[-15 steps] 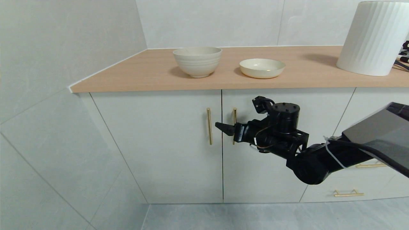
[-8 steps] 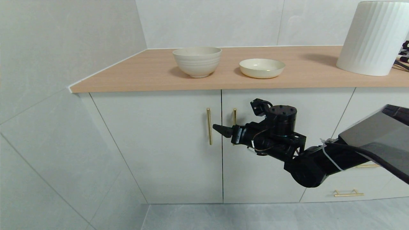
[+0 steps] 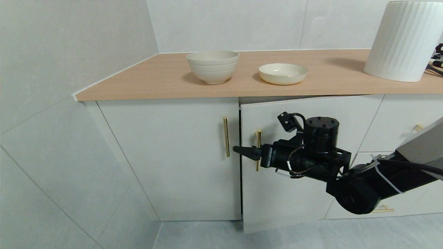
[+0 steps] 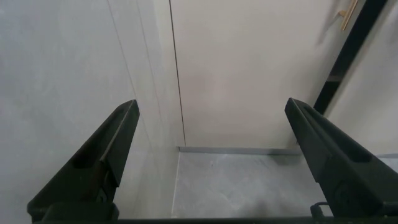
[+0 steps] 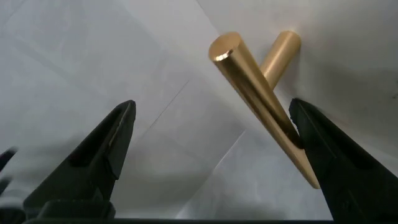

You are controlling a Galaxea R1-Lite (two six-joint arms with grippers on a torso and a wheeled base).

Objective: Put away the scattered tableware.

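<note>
Two pieces, bowl [image 3: 213, 66] and dish [image 3: 283, 73], on counter [image 3: 155, 83] above right jaws; jaws apart around door handle [image 3: 258, 149].

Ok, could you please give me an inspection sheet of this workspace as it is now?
Surface: wooden countertop above white cabinets.
Job's things: deep bowl and shallow dish, upright on the countertop, apart.
Clutter: white ribbed container at the countertop's right end.
Grippers: right gripper open, brass handle of the ajar door between its fingers; left gripper open, holding nothing.
Cables: dark cables beside the container.
Surroundings: grey tiled wall and floor.
</note>
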